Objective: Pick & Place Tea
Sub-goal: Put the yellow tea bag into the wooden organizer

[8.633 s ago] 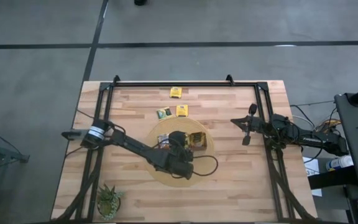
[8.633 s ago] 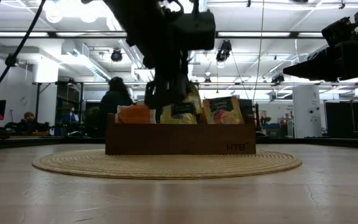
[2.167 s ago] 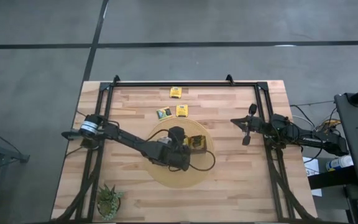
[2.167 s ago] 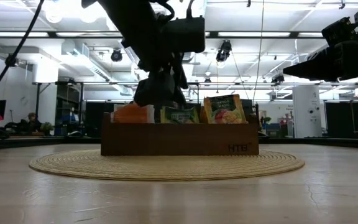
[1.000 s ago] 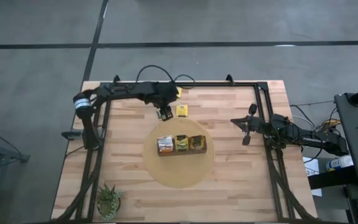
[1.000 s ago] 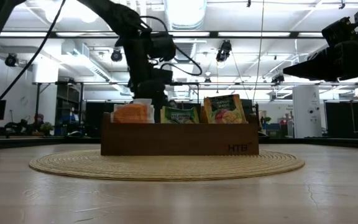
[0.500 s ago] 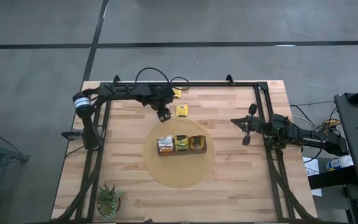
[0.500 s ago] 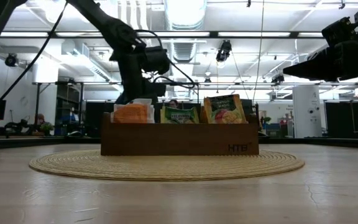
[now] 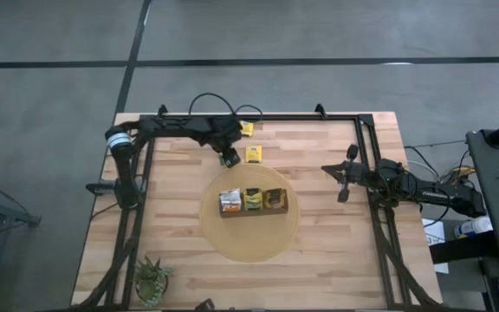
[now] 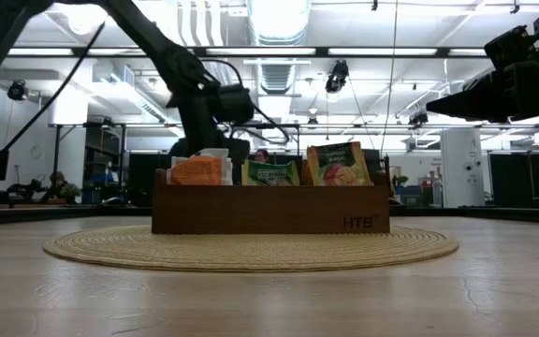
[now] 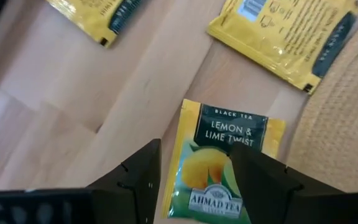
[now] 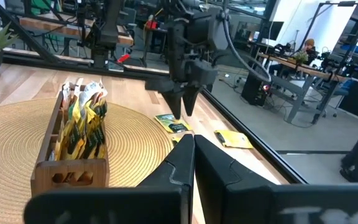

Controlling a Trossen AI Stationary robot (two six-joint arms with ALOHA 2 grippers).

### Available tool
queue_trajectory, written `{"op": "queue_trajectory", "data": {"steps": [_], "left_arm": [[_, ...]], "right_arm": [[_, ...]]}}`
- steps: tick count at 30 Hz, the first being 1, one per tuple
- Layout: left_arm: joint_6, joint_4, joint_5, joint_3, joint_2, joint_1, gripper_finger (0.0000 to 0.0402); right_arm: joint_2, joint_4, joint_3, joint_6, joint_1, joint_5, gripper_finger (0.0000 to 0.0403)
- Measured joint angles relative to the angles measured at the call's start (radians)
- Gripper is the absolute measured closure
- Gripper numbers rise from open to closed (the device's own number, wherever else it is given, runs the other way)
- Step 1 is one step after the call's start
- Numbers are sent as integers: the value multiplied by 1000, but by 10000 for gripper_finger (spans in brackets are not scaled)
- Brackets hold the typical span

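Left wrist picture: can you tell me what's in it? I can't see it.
The left gripper hangs open right over a Lemon & Lime Twist tea sachet lying flat on the wooden table. Two yellow sachets lie beyond it, one beside the woven mat.

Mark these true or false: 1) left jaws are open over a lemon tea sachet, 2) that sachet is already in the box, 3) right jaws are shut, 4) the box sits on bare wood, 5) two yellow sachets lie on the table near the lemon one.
1) True. The left gripper has its jaws spread over the lemon tea sachet.
2) False. It lies flat on the table, beside the round woven mat, outside the brown box.
3) True. The right gripper has its jaws closed and waits at the table's right side.
4) False. The box stands on the mat.
5) True. The two yellow sachets lie flat on the wood nearby.
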Motion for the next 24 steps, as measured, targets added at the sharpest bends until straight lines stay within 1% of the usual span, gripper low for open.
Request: {"op": "queue_trajectory", "data": {"steps": [9, 12, 14, 17, 19, 22, 23, 24], "left_arm": [[-3, -3, 11, 38, 129, 5, 213], [-1, -11, 30, 48, 142, 8, 215], [0, -30, 30, 58, 142, 8, 224], [0, -63, 30, 77, 139, 8, 261], [1, -82, 27, 91, 139, 8, 299], [3, -93, 25, 103, 140, 8, 368], [3, -97, 25, 107, 140, 8, 384], [3, -98, 25, 109, 140, 8, 390]], "right_arm": [[0, 0, 0, 0, 0, 0, 394], [0, 0, 0, 0, 0, 0, 394], [0, 0, 0, 0, 0, 0, 394], [0, 0, 0, 0, 0, 0, 394], [0, 0, 0, 0, 0, 0, 394], [0, 0, 0, 0, 0, 0, 394], [0, 0, 0, 0, 0, 0, 394], [0, 0, 0, 0, 0, 0, 394]]}}
